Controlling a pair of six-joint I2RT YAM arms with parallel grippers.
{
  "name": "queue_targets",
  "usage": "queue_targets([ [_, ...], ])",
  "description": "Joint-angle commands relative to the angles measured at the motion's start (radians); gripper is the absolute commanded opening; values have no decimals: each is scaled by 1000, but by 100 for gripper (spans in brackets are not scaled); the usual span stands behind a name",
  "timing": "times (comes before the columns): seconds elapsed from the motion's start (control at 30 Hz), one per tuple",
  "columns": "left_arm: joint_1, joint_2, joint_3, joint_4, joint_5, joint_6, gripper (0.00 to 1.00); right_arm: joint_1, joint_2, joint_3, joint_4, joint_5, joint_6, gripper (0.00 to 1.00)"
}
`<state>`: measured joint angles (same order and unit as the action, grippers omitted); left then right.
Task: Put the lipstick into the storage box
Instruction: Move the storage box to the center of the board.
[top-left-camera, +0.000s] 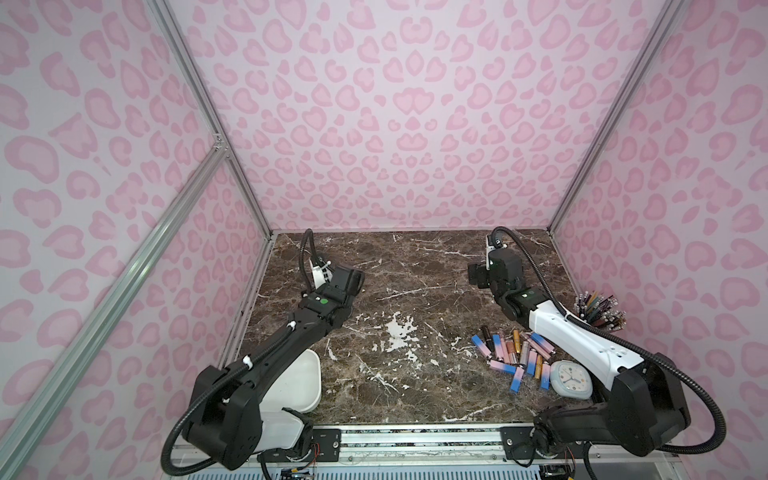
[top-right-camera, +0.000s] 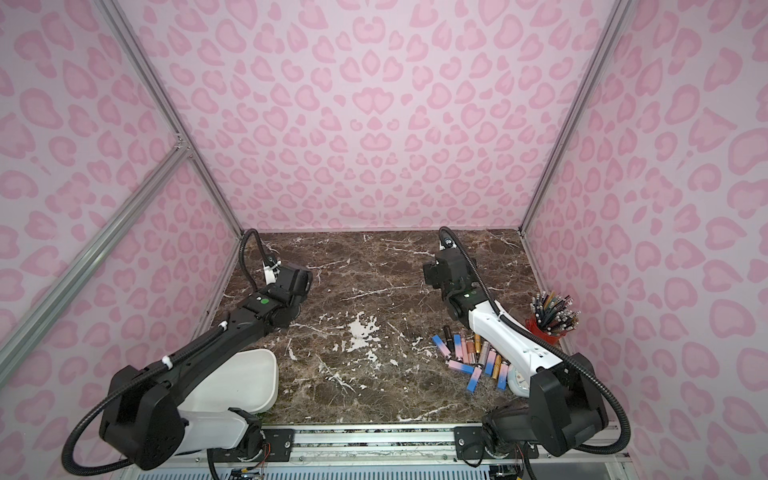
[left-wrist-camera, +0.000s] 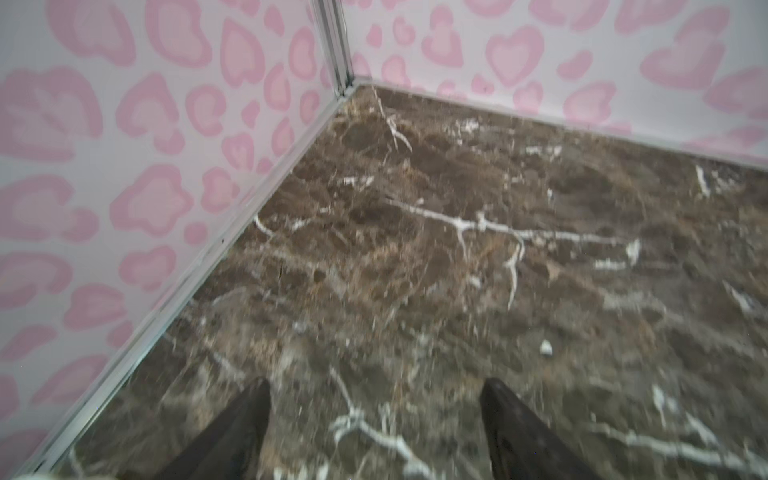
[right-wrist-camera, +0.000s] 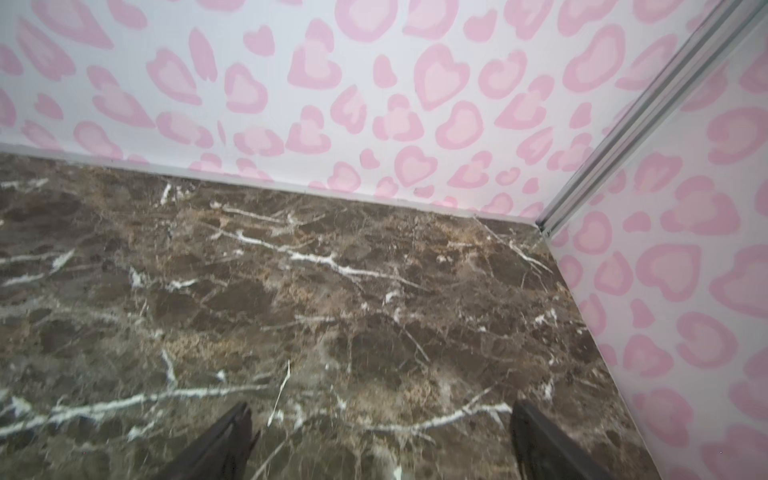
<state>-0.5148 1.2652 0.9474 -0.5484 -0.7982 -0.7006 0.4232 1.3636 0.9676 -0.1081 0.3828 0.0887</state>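
I see the brown marble tabletop (top-left-camera: 415, 291) spanning the cell. The storage box (top-left-camera: 305, 382), a shallow white tub, sits at its near left edge, partly covered by the left arm. The left gripper (left-wrist-camera: 376, 386) hangs over bare marble near the far left corner, jaws spread wide, holding nothing. The right gripper (right-wrist-camera: 382, 409) hangs near the far right corner, jaws wide apart and empty. A red cup of pencils (top-right-camera: 544, 330) stands at the right wall. A pale clock (top-left-camera: 571, 378) lies just beside the lipsticks (top-left-camera: 515, 353), heaped at near right, well apart from the box.
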Motion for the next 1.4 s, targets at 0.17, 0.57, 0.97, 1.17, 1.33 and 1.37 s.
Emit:
queue_targets([
  [0.17,-48,-497,-278,-395,107,-465,87,15,-163,-160,-75,50,179,92],
  [0.57,-48,-412,-331,-391,275,-508,84,15,-316,-265,-76,-15,211,89],
  [0.97,-47,-303,-370,-327,330,-524,69,14,-338,-328,-39,-71,223,91],
  [1.17,-47,-235,-369,-266,367,-512,43,14,-333,-329,-46,-77,223,91],
  [1.33,-57,-153,-307,-243,381,-480,32,14,-354,-344,-47,-69,227,91],
  [1.37,-62,-133,-289,-235,382,-473,29,14,-356,-348,-46,-64,225,91],
])
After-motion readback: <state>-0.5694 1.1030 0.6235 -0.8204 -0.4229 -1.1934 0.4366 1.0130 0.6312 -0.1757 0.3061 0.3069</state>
